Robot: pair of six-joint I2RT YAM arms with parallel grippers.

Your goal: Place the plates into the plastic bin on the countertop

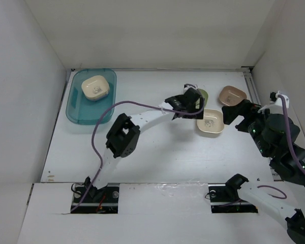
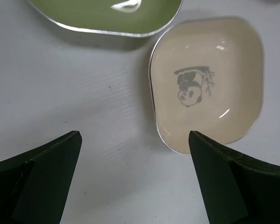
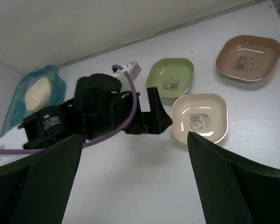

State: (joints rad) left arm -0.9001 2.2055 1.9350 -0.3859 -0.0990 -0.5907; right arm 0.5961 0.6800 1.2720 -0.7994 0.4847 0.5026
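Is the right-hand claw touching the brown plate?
Apart. The right wrist view shows the brown plate well beyond the open right gripper, with bare countertop between.

Our left arm (image 1: 142, 119) stretches from lower left to upper centre of the overhead view, left gripper (image 1: 199, 105) spread wide; our right arm (image 1: 282, 145) crouches at the right edge, right gripper (image 1: 233, 118) likewise agape.

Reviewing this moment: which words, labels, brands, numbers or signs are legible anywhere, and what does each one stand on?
No text can be read in any view.
On the left arm's housing: small pale markings, too blurred to read.
On the beige plate, green plate and brown plate: a panda drawing each, no words.
On the plate in the plastic bin: a print too small to make out.
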